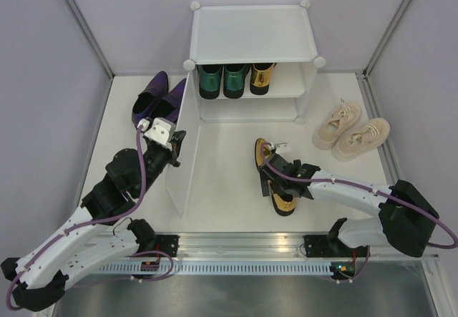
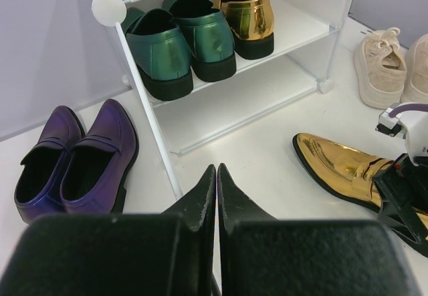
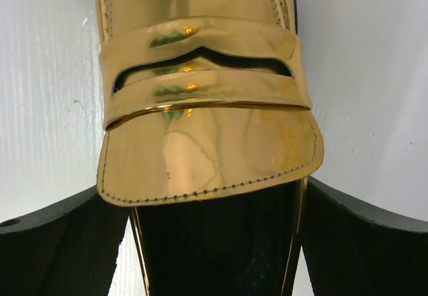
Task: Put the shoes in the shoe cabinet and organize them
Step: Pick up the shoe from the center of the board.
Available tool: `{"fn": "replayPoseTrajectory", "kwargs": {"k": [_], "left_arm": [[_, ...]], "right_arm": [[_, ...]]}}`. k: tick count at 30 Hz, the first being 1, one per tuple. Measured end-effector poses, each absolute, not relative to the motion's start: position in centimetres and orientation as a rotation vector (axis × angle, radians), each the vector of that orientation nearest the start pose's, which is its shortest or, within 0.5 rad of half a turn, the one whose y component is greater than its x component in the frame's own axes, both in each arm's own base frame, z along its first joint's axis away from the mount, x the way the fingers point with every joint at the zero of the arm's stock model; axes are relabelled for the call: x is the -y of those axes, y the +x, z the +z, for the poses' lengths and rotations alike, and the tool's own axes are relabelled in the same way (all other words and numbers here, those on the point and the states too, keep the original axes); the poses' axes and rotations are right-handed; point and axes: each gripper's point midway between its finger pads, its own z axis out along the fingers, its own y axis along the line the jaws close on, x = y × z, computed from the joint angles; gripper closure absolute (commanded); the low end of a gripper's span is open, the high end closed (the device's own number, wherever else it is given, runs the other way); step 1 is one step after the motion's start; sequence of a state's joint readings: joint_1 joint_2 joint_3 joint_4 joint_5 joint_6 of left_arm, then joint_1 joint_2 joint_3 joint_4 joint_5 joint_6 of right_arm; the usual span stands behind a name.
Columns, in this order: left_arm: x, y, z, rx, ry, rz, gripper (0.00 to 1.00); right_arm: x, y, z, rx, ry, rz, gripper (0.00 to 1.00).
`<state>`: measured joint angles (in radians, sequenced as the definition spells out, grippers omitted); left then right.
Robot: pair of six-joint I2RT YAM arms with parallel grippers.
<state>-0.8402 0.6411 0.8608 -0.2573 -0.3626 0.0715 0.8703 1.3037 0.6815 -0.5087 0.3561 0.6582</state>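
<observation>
White table point(image 1: 222, 188); close-ups show left end effector point(image 2: 216, 170) closed, right end effector point(image 3: 202, 188) splayed astride gold loafer point(image 3: 200, 95).

The gold loafer point(image 3: 207, 142) is mirror-glossy with stitched edging; the green loafers point(image 2: 160, 59) gleam metallic; the sneakers point(image 1: 336, 125) look matt cloth; the cabinet point(image 1: 252, 34) is frosted white plastic.

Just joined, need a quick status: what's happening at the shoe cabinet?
The right gripper, jaws open, straddles a gold loafer lying on the table. The left gripper is shut, beside the swung-open door of the cabinet. The green loafers and the other gold loafer sit on its upper shelf. The purple shoes and beige sneakers are outside on the table.
</observation>
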Motion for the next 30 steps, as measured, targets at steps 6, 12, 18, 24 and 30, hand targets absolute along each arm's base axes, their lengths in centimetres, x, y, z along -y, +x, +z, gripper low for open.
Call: {"fn": "replayPoseTrajectory", "kwargs": {"k": [6,12,18,24,30], "left_arm": [[15.8,22.8,33.3,-1.551,0.448,-0.304,0.98],[15.8,22.8,33.3,-1.551,0.448,-0.305,0.98],[15.8,22.8,33.3,-1.551,0.450,-0.305,0.98],[15.8,22.8,33.3,-1.551,0.451,-0.306,0.98],[15.8,22.8,33.3,-1.551,0.451,-0.306,0.98]], "right_arm": [[-16.9,19.9,3.7,-2.567,-0.169,0.031,0.70],[-16.6,20.2,4.2,-2.545,-0.141,0.023,0.99],[-15.8,19.8,5.7,-2.548,-0.128,0.018,0.99],[-15.3,22.7,11.5,-2.435,-0.018,0.091,0.99],[-13.7,26.3,16.2,-2.334,0.093,0.111,0.99]]}}
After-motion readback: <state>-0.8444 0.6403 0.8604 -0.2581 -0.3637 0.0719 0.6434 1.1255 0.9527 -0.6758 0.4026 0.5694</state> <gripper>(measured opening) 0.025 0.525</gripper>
